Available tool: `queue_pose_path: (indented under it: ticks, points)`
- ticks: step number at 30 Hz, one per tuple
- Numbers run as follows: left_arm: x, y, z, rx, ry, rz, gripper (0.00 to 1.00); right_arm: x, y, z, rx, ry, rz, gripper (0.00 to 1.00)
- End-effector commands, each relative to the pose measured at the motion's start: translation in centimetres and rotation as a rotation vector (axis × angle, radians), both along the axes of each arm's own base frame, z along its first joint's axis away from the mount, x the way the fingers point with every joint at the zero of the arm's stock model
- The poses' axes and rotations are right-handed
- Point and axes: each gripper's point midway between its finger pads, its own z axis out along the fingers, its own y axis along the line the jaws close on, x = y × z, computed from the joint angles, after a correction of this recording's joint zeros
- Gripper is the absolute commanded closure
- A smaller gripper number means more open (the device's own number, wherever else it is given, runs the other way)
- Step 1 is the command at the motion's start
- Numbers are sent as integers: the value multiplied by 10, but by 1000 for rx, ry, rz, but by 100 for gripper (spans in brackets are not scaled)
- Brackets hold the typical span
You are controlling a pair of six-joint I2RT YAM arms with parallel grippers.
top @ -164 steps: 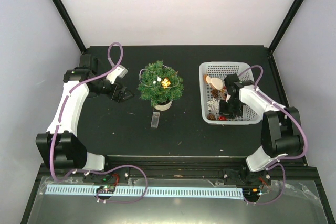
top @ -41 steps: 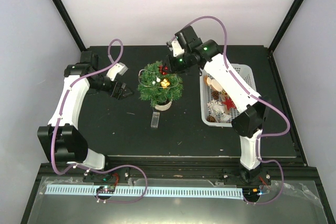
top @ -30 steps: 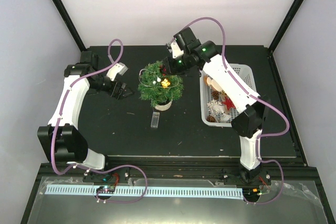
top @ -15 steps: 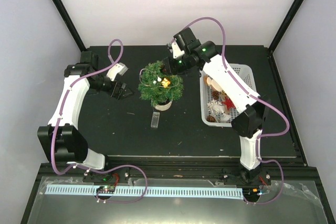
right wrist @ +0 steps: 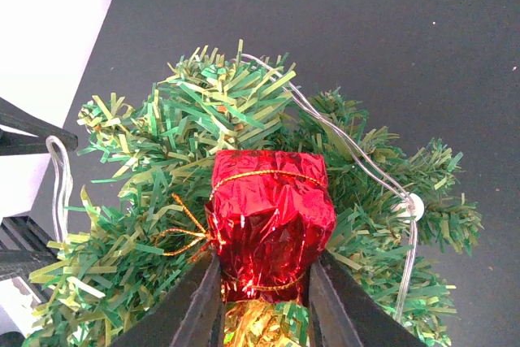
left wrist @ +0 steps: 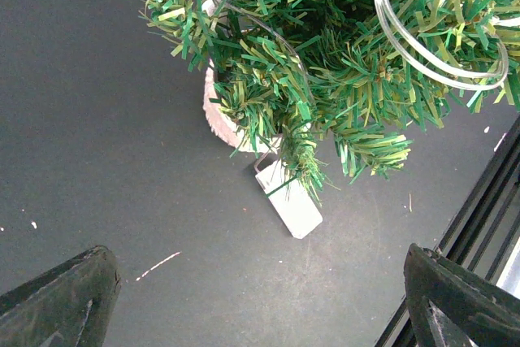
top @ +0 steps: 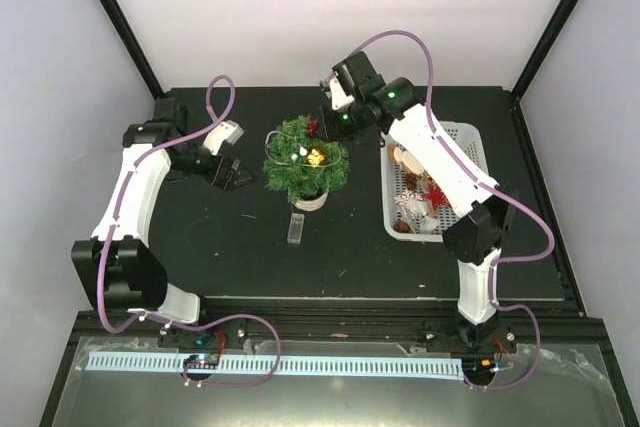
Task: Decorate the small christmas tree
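The small christmas tree (top: 303, 163) stands mid-table on a round beige base (top: 311, 199), with a light wire and a shiny gold ornament on it. It also shows in the left wrist view (left wrist: 341, 62) and in the right wrist view (right wrist: 154, 152). My right gripper (top: 322, 126) reaches over the tree's far top and is shut on a red foil gift ornament (right wrist: 272, 217) with gold string, pressed against the branches. The ornament shows as a red spot in the top view (top: 312, 128). My left gripper (top: 238, 177) is open and empty just left of the tree, well above the table.
A white basket (top: 467, 133) with several loose ornaments sits to the right of the tree. A small white battery box (top: 295, 228) lies in front of the tree base, also in the left wrist view (left wrist: 291, 202). Black frame posts stand at the back corners.
My right arm has left the basket and carried the red gift ornament to the tree's far top, and shifts slightly there in the last second. The left arm has barely moved.
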Motion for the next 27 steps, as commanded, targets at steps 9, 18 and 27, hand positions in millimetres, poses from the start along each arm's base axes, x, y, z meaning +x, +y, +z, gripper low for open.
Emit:
queue_pose_path:
  ticks: [9, 18, 27]
  points:
    - [-6, -1, 4, -18, -1, 0, 4, -5, 8, 3, 39, 12, 30, 78]
    - [-6, -2, 0, -25, 13, 3, 4, -5, 14, -12, 34, 44, 49, 78]
    - [-4, -3, 0, -33, 16, 6, 4, 1, 18, -23, 23, 56, 51, 78]
